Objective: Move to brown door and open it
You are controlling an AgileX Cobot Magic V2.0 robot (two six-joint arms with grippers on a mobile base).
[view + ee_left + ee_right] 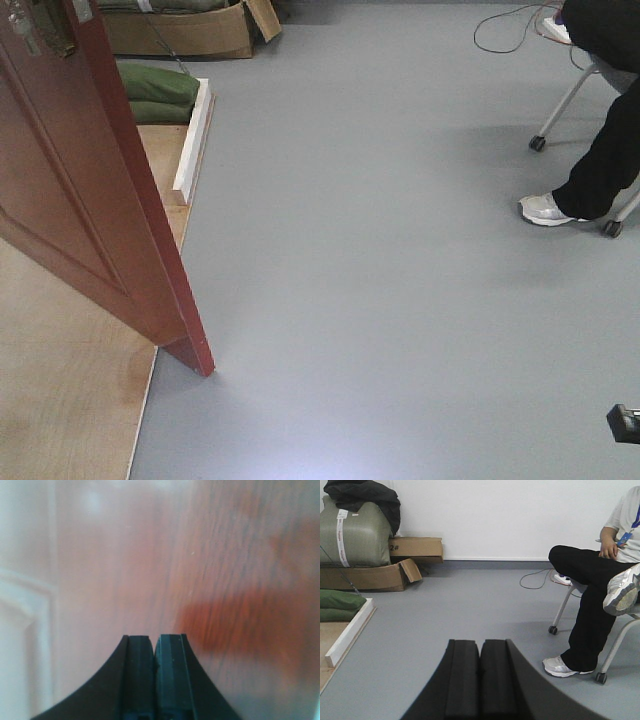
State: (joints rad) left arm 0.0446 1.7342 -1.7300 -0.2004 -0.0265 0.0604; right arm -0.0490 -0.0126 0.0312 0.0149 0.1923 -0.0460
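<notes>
Facing brown door, both pincers closed on nothing

Left pincer (154, 645): pads pressed together, nothing between them. Brown door (175, 555) is straight ahead of it and very close; glossy reddish wood fills the whole wrist view, blurred. Panel moulding sits ahead-left of the tips. Can't tell if the tips touch the wood.

Right pincer (480, 647): pads also together, empty. Bare grey floor (470, 600) ahead of it. Seated person (600, 565) in black trousers ahead-right, on a wheeled chair (565, 605). Ahead-left: white frame brace (350, 630), green bags (340, 605), open cardboard box (370, 577) against the wall.

Front camera: the door leaf stands at an angle on the left, its bottom corner at the seam between the plywood sheet (60, 400) and the grey floor. Lock hardware is cropped at the top-left edge, details unclear.
</notes>
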